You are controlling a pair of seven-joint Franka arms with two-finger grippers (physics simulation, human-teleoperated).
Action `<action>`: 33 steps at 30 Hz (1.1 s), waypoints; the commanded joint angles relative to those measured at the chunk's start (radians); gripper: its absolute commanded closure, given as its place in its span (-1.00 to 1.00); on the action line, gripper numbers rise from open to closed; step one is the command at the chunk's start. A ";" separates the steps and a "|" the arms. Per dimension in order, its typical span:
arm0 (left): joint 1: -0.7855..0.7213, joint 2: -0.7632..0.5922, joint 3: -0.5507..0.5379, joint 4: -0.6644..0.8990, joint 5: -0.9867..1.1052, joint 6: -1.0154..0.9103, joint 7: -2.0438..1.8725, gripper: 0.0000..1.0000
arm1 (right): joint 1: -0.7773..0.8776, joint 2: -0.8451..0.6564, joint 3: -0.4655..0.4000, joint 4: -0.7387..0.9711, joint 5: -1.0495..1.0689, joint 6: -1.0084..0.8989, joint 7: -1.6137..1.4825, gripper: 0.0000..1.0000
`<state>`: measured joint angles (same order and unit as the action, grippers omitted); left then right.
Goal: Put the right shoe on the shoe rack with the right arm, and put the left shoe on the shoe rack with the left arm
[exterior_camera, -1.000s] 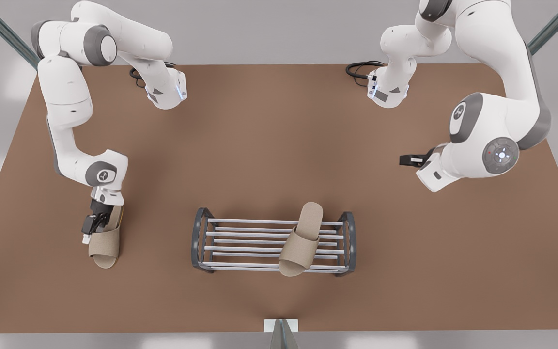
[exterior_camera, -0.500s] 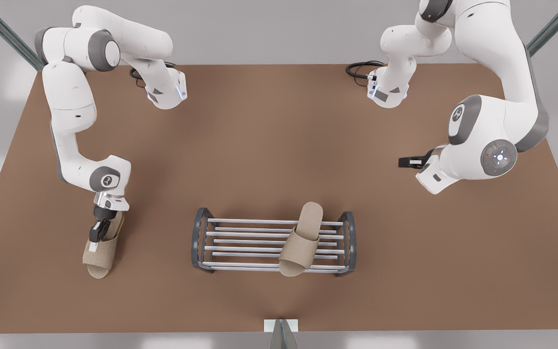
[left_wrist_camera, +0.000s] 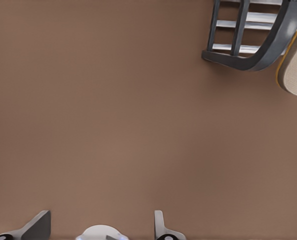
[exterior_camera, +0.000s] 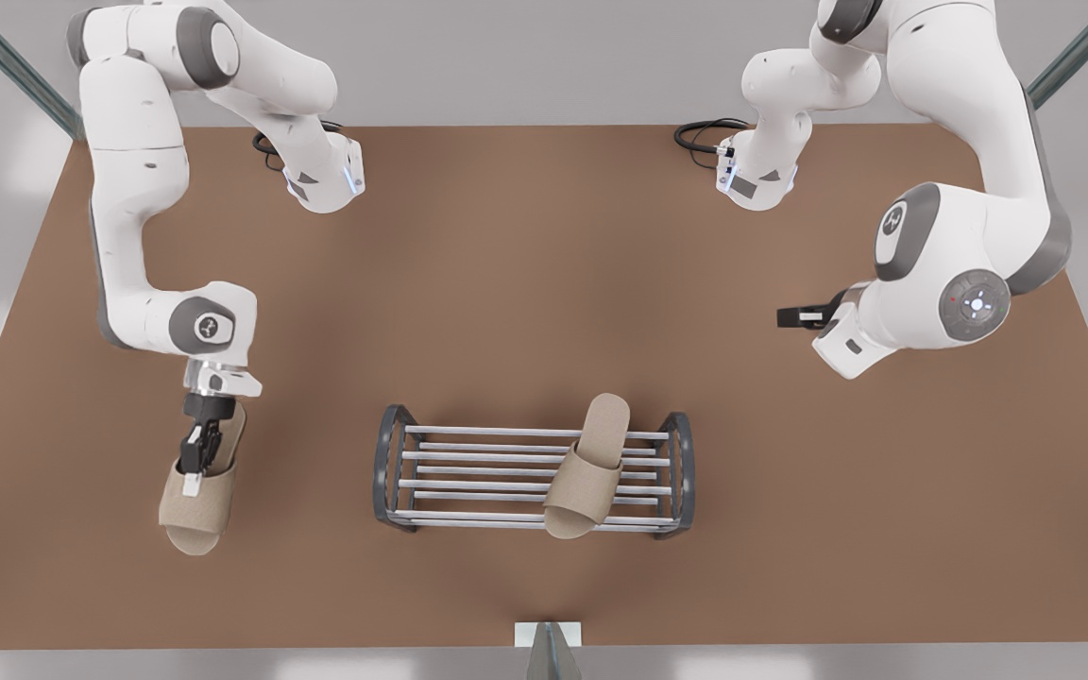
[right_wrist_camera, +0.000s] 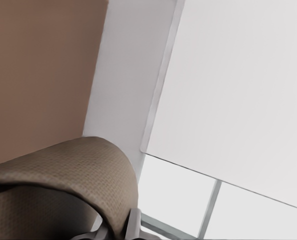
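My right gripper [exterior_camera: 191, 475], at the front view's left, is shut on the strap of the right shoe [exterior_camera: 193, 510], a beige slipper whose woven strap [right_wrist_camera: 58, 185] looms close in the right wrist view. The left shoe [exterior_camera: 586, 472], a matching slipper, lies across the bars at the front view's right end of the shoe rack [exterior_camera: 468, 451], heel sticking out at the back. My left gripper [exterior_camera: 794, 314] waits open at the front view's right, well away from the rack. Its fingers [left_wrist_camera: 161, 231] frame bare table, with the rack's end frame [left_wrist_camera: 253, 57] and the slipper's heel [left_wrist_camera: 296, 70] beyond.
The brown table [exterior_camera: 525, 283] spreads wide around the rack. Both arm bases [exterior_camera: 322, 179] stand at its far edge with black cables. A small grey post [exterior_camera: 549, 647] sits at the middle of the near edge.
The right gripper and its slipper have shifted a little toward the near edge in the front view, and that arm's upper joints have risen. The left arm has hardly moved.
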<state>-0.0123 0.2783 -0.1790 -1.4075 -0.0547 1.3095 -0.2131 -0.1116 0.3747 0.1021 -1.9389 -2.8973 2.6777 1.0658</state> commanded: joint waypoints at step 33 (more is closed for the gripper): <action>0.000 -0.004 0.001 0.016 0.013 0.000 -0.017 -1.00 | 0.538 -0.185 0.051 0.043 0.544 0.261 0.266 0.57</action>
<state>-0.0123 0.2772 -0.1775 -1.3921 -0.0417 1.3105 -0.2287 0.4226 0.1753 0.1528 -1.9018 -2.4064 3.0659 1.2771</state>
